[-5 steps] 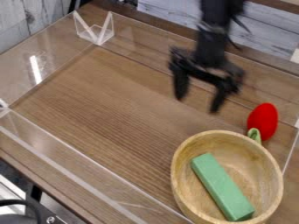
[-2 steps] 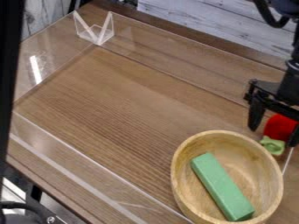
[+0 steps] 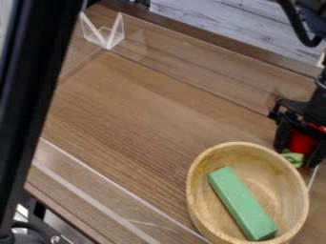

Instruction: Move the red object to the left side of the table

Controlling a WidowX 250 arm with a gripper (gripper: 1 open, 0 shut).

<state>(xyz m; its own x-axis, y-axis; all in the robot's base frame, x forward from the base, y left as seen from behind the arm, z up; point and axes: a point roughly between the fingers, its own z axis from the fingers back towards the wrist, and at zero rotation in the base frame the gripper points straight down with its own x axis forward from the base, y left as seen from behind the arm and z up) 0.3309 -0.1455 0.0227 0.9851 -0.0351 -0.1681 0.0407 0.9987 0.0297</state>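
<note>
The red object (image 3: 303, 145), a small glossy toy fruit with a green stem end (image 3: 295, 159), lies on the table (image 3: 140, 105) at the far right, just beyond the bowl's rim. My gripper (image 3: 298, 151) points straight down over it, its black fingers (image 3: 280, 133) on either side of the fruit. Much of the fruit shows between the fingers. Whether the pads press on it is not visible. The right finger is cut by the picture's edge.
A round wooden bowl (image 3: 199, 177) holding a green rectangular block (image 3: 242, 202) sits at the front right, next to the fruit. Low clear acrylic walls (image 3: 102, 33) border the tabletop. A dark blurred bar (image 3: 32, 105) crosses the left of the view.
The gripper has travelled right from mid-table and come down around the red fruit. The dark bar at the left has grown wider in the view.
</note>
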